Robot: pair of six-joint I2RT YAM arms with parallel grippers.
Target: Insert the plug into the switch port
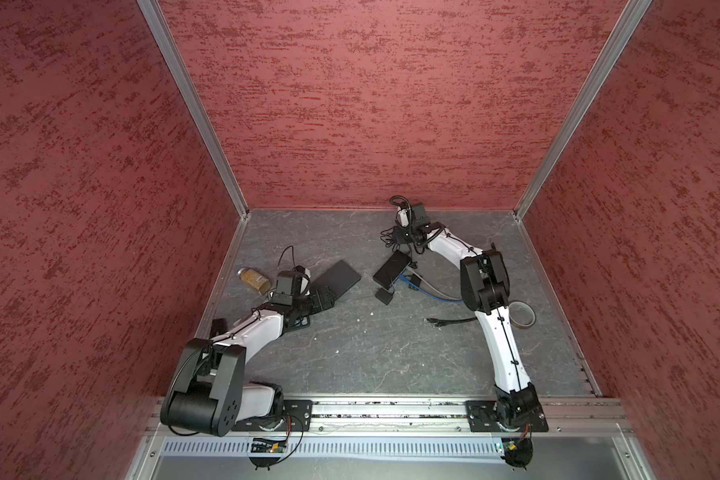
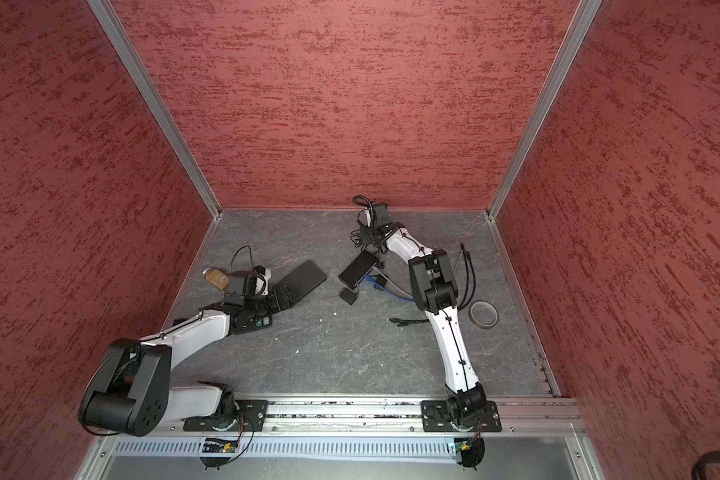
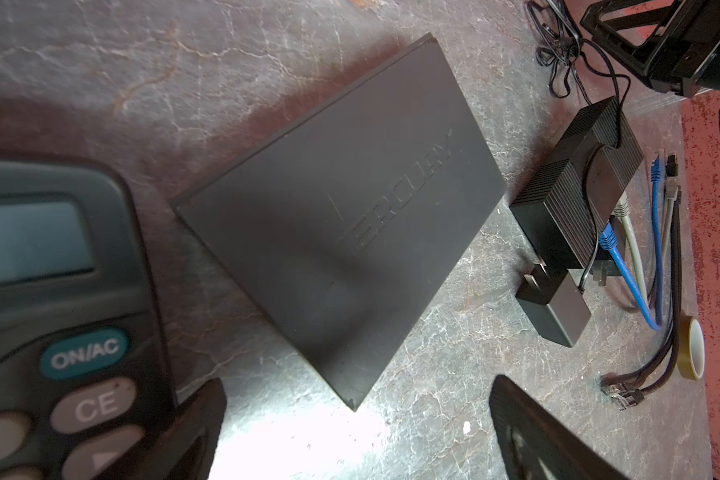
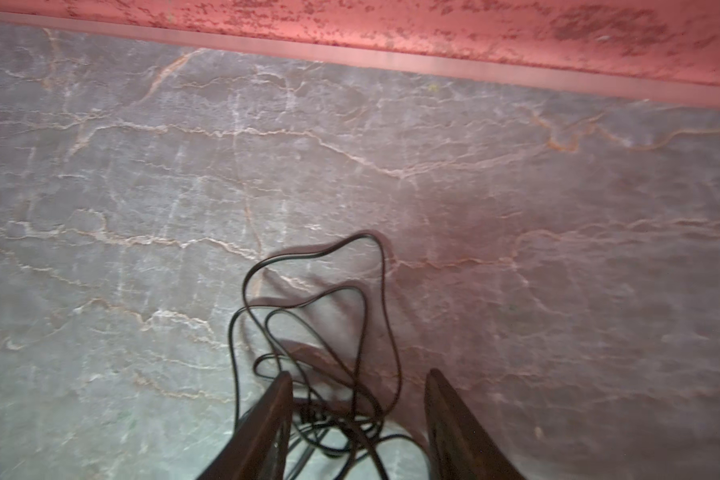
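The switch (image 1: 391, 268) (image 2: 357, 268) is a ribbed black box (image 3: 574, 187) at mid-table, with a blue and a grey cable plugged into it. A thin black cord (image 4: 321, 316) runs from it to a tangle near the back wall. My right gripper (image 1: 393, 237) (image 4: 358, 415) hangs open over that tangle, its fingers either side of the loops and gripping nothing. A short thicker dark piece lies between them; I cannot tell whether it is the plug. My left gripper (image 1: 327, 298) (image 3: 358, 432) is open and empty over a flat black box and a calculator.
Under the left gripper lie a flat black box (image 3: 341, 216) and a calculator (image 3: 59, 311). A black power adapter (image 3: 553, 307) lies by the switch. Loose black cable plugs (image 1: 433, 321), a tape roll (image 2: 484, 313) and a spice jar (image 1: 253, 279) also lie on the table.
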